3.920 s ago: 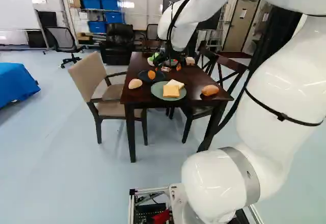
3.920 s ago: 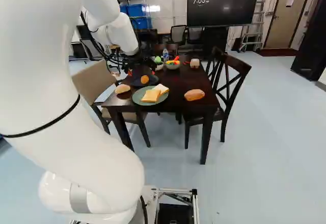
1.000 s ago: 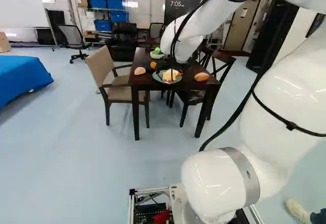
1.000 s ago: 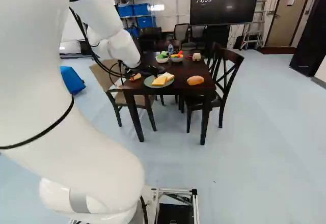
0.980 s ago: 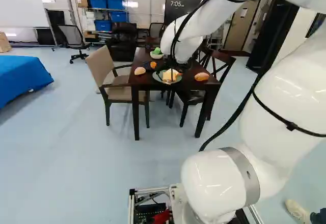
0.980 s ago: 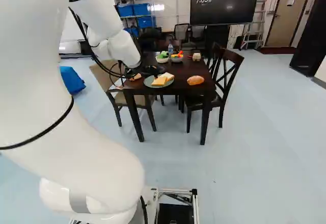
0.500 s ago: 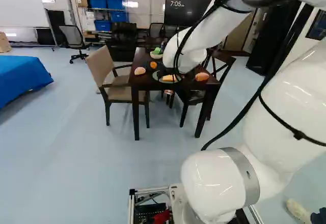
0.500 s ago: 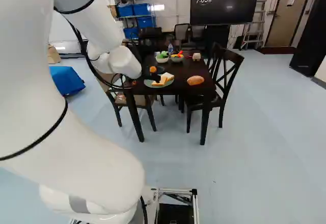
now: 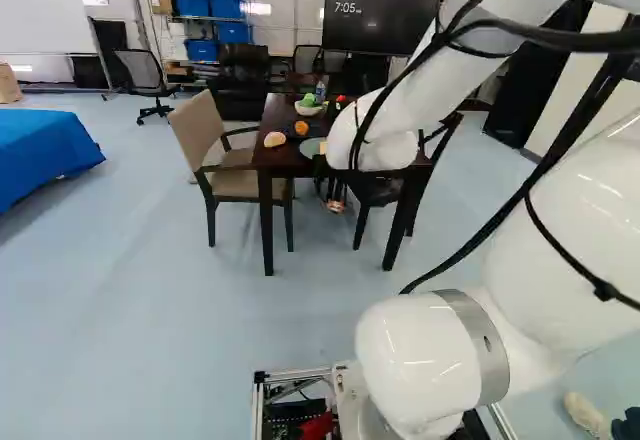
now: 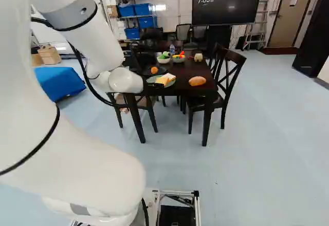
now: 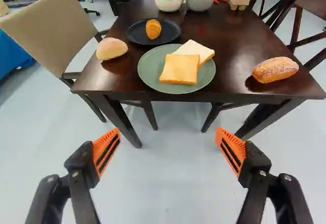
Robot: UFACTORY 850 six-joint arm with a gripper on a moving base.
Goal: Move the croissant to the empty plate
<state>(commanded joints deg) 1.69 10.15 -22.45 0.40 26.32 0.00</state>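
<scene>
One croissant [image 11: 153,29] lay alone on the dark plate [image 11: 170,31], the task seemingly finished, nothing left; the gripper [image 11: 168,129] stood wide and empty

the rounded white arm [image 9: 535,295] has grey bands [image 9: 474,335], black cables [image 9: 590,42] and slotted orange pads [image 11: 102,143].

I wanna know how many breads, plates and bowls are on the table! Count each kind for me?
Croissant: 1
Round bun: 1
Long roll: 1
Square bread slices, yellow one and paler one: 2
Plates, green plate and black plate: 2
Bowls, white bowl and gray bowl: 2
Total: 9
</scene>
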